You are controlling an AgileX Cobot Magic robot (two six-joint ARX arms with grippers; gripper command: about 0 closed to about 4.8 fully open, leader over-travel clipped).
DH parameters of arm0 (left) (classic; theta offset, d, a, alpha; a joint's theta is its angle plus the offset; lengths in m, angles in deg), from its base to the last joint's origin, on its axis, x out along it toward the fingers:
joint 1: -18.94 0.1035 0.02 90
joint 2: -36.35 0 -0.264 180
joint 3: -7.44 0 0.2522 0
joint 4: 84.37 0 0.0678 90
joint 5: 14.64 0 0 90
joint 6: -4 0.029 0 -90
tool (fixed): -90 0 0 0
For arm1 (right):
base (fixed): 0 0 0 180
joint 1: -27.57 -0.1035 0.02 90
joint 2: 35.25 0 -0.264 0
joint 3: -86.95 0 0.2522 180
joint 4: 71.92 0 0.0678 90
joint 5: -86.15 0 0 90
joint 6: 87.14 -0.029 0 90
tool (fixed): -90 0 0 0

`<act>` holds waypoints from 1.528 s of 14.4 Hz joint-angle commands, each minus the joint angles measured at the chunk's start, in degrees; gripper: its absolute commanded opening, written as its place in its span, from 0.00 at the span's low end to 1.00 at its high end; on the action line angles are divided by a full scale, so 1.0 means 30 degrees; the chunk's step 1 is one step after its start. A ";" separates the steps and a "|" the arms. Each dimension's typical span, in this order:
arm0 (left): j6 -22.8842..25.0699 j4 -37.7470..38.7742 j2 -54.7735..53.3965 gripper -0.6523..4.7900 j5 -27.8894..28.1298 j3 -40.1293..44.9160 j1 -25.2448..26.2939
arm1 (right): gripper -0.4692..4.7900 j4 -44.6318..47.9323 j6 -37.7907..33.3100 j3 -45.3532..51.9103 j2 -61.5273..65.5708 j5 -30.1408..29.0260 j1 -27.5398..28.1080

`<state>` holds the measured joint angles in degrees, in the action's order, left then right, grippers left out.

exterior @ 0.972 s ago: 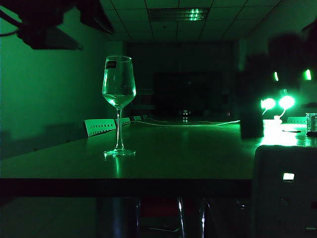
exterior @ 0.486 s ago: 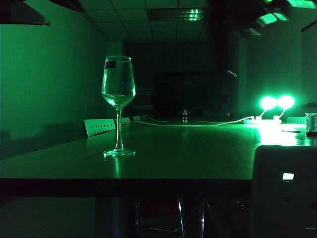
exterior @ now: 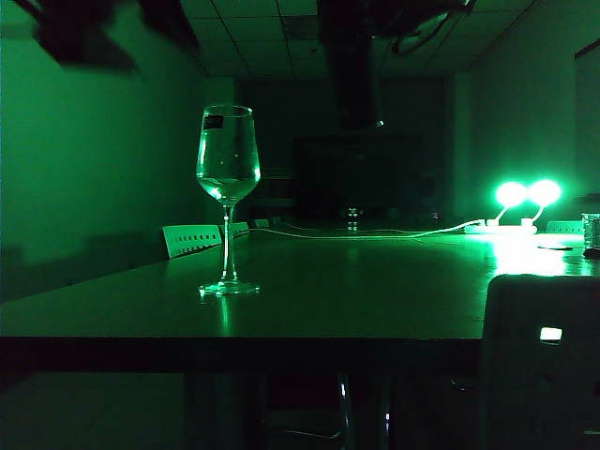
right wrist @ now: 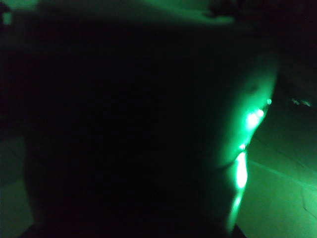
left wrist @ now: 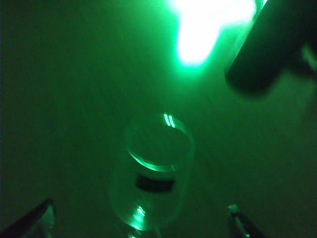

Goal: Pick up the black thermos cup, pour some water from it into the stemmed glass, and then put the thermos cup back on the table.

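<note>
The stemmed glass (exterior: 228, 197) stands upright on the table (exterior: 375, 291) left of centre, with a little water in its bowl. The black thermos cup (exterior: 352, 66) hangs high in the air, right of the glass and above rim height. My right gripper (exterior: 361, 23) is shut on it; in the right wrist view the dark cup (right wrist: 124, 129) fills the picture and hides the fingers. My left gripper (left wrist: 141, 224) is open above the glass (left wrist: 158, 144), its fingertips (left wrist: 37, 220) wide apart either side of the bowl. The thermos cup (left wrist: 270, 44) shows there too, beyond the glass.
Two bright lamps (exterior: 525, 194) glare at the table's far right, with a cable (exterior: 375, 232) running along the back. A small clear tumbler (exterior: 591, 234) stands at the right edge. A chair back (exterior: 539, 356) stands in front at the right, more chairs (exterior: 192, 239) behind the glass.
The thermos cup has left the table at the right, risen, and moved left to hang near the glass. The left arm has shifted at the top left.
</note>
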<state>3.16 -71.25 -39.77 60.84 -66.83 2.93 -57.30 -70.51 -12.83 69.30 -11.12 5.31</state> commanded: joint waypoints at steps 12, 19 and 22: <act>0.0991 -0.0131 -0.2084 1.00 -0.0962 -0.0262 -0.0933 | 0.39 0.1195 1.0637 -0.2630 0.3300 -0.1989 -0.0313; 0.0933 -0.1093 -0.2222 1.00 -0.0736 -0.0262 -0.1122 | 0.39 0.2375 1.3129 -0.2674 0.4211 -0.3213 -0.0459; 0.0882 -0.0947 -0.2601 1.00 -0.0743 -0.0262 -0.1129 | 0.39 0.2492 1.5278 -0.2674 0.4226 -0.3206 -0.0685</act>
<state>5.85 -73.76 -47.46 58.63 -67.29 -0.40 -55.94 -27.19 -19.89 83.38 -20.41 3.63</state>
